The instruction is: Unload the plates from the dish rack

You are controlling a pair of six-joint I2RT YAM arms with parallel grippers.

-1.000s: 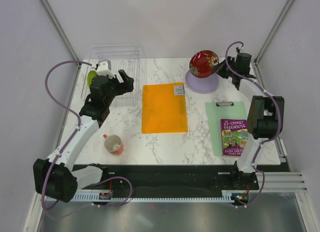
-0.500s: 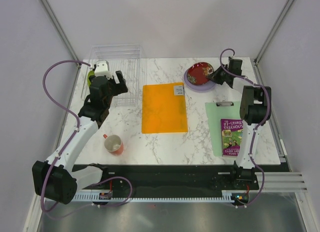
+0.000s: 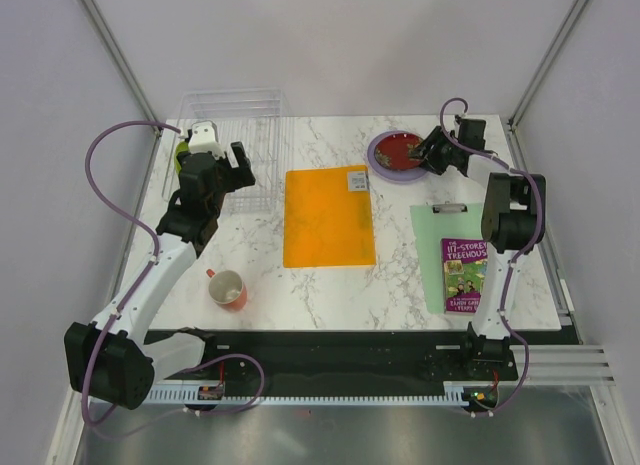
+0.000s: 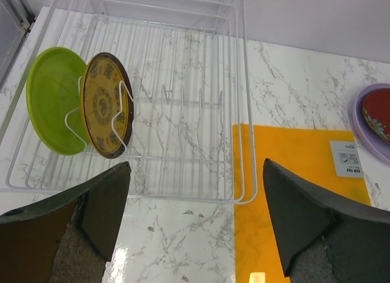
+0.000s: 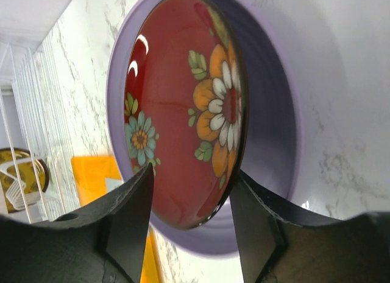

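The clear dish rack [image 3: 230, 97] stands at the back left. In the left wrist view a lime green plate [image 4: 52, 100] and a yellow patterned plate [image 4: 106, 103] stand upright in its left end [image 4: 241, 112]. My left gripper [image 4: 196, 167] hangs open over the rack's front edge, holding nothing. At the back right the dark red plate [image 3: 397, 147] lies in the lavender plate [image 3: 395, 175]. My right gripper [image 5: 192, 170] is open, its fingers straddling the near rim of the red plate [image 5: 177, 112] with gaps at both sides.
An orange folder [image 3: 328, 215] lies mid-table just right of the rack. A red mug [image 3: 228, 287] stands near the front left. A green clipboard [image 3: 445, 240] with a book [image 3: 468, 275] on it lies at the right front.
The right gripper brought the red plate down from a tilted hold until it lay flat in the lavender plate, then opened. The left gripper shifted slightly left over the rack.
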